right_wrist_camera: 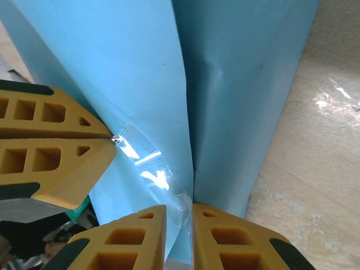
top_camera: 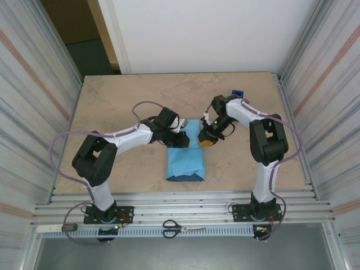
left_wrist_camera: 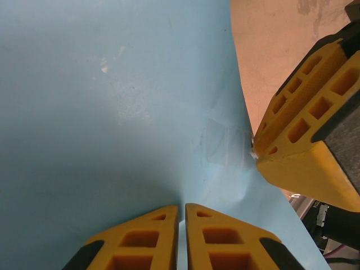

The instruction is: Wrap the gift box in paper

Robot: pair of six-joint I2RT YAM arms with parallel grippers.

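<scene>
TAPING THE SEAM: At the middle of the table (top_camera: 112, 101), the left gripper (top_camera: 179, 138) is seen with its jaws closed together and its tips set on the far end of the paper (top_camera: 184, 163). Whether a fold is nipped between them cannot be told. The paper, its light face turned outward, is laid as a long folded bundle running from mid-table toward the near edge, and the gift box is presumed to be wrapped inside it. Fixing the lengthwise overlap is judged to be the step in hand. A clear tape strip (right_wrist_camera: 149, 163) is stretched across the seam, one end at the left gripper's tips, the other caught in the narrow slit of the right gripper (top_camera: 207, 142), whose jaws are all but closed on it. Next, the strip would have to be pressed flat over both paper edges and then let go, without the overlap being pulled open or the tape being lifted off again. The two grippers are crowded close together over the bundle's far end, so little room is left between them, while bare table is left open toward the left, right and far edges. A blue tape dispenser (top_camera: 237, 93) is stood near the far right corner, and scissors (top_camera: 181, 228) are laid on the rail beyond the near edge.
</scene>
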